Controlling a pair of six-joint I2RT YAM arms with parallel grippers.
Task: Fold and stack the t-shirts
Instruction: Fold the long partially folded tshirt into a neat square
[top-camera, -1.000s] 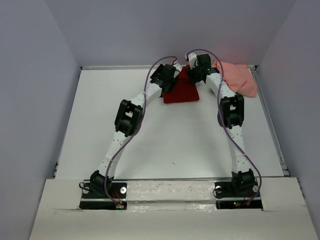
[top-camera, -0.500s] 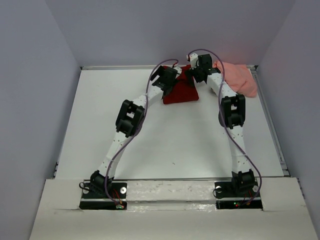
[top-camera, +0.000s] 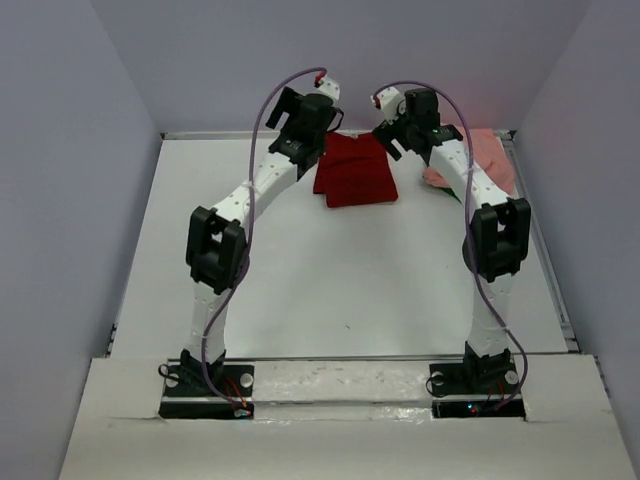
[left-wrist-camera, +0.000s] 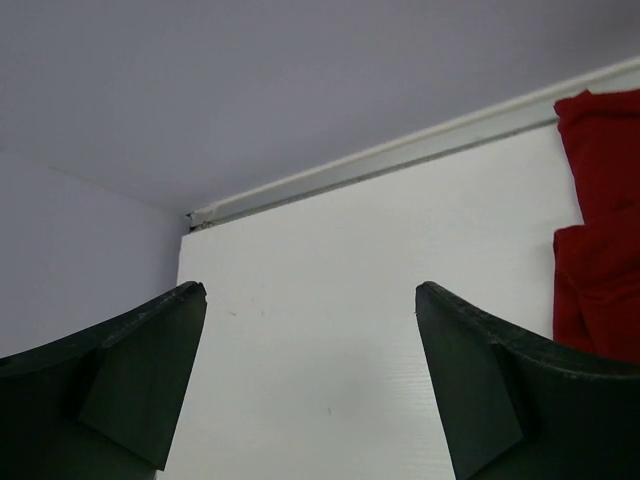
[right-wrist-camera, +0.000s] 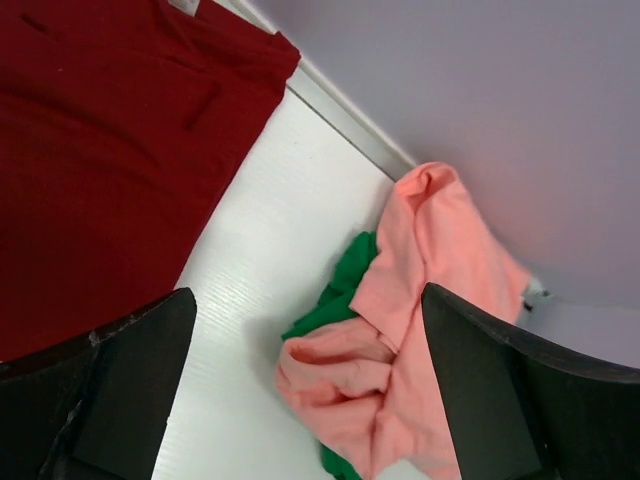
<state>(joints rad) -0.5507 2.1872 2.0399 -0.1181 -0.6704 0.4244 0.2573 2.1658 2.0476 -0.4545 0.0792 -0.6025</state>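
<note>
A dark red t-shirt (top-camera: 352, 172) lies folded flat at the back middle of the table; the same dark red t-shirt (right-wrist-camera: 90, 150) fills the right wrist view's left side, and its edge (left-wrist-camera: 600, 250) shows at the right of the left wrist view. A crumpled salmon pink t-shirt (top-camera: 492, 152) (right-wrist-camera: 430, 330) lies at the back right, over a bit of green fabric (right-wrist-camera: 340, 295). My left gripper (top-camera: 298, 108) (left-wrist-camera: 310, 290) hangs open above bare table, left of the red shirt. My right gripper (top-camera: 400, 135) (right-wrist-camera: 308, 293) is open too, raised between the red and pink shirts, holding nothing.
The white table (top-camera: 330, 270) ends in a low rail (left-wrist-camera: 400, 155) against the grey back wall. Side walls close it in on the left and right. Both arm bases sit at the near edge.
Both arms have lifted up and away from the dark red shirt, the left one swinging left. The right gripper has opened wider, leaving the shirt folded flat on the table.
</note>
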